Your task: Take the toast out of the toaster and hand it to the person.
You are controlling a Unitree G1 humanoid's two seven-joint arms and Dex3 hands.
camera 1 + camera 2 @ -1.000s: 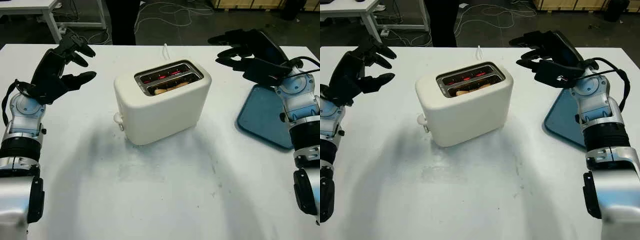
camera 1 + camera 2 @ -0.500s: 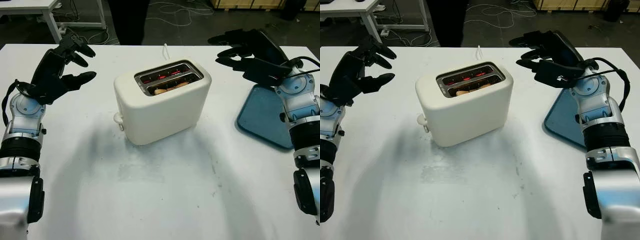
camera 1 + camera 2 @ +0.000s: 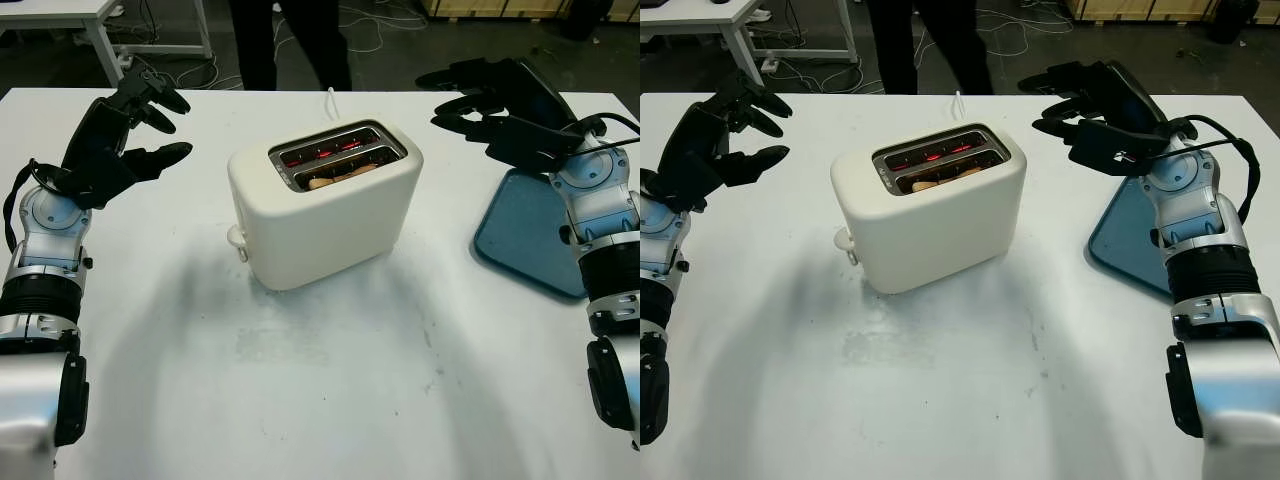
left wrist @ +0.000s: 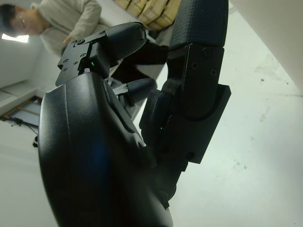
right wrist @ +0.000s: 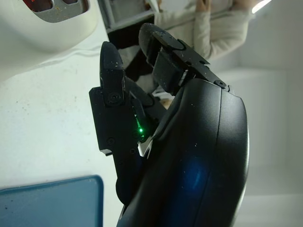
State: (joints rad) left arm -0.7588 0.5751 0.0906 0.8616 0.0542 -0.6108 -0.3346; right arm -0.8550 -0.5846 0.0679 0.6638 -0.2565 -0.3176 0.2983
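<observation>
1. Looking down at the white table (image 3: 320,400), I see the cream two-slot toaster (image 3: 325,205) standing at its centre, with the heating elements glowing red inside both slots.
2. I make out the toast (image 3: 335,178) sitting low in the slot nearer to me; just its browned top edge is visible.
3. My left hand (image 3: 120,135) hovers above the table at about 9 o'clock from the toaster, well apart from it, open and holding nothing.
4. My right hand (image 3: 500,105) hangs at about 2 o'clock from the toaster, open and holding nothing, its fingers pointing toward the toaster without touching it.
5. A blue tray (image 3: 525,235) lies flat on the table at 3 o'clock from the toaster, partly under my right forearm.
6. A person (image 3: 295,40) in dark trousers stands beyond the far table edge at 12 o'clock; the wrist views show a light-coloured top.
7. A thin white cord (image 3: 330,100) leads away from behind the toaster toward the far edge.
</observation>
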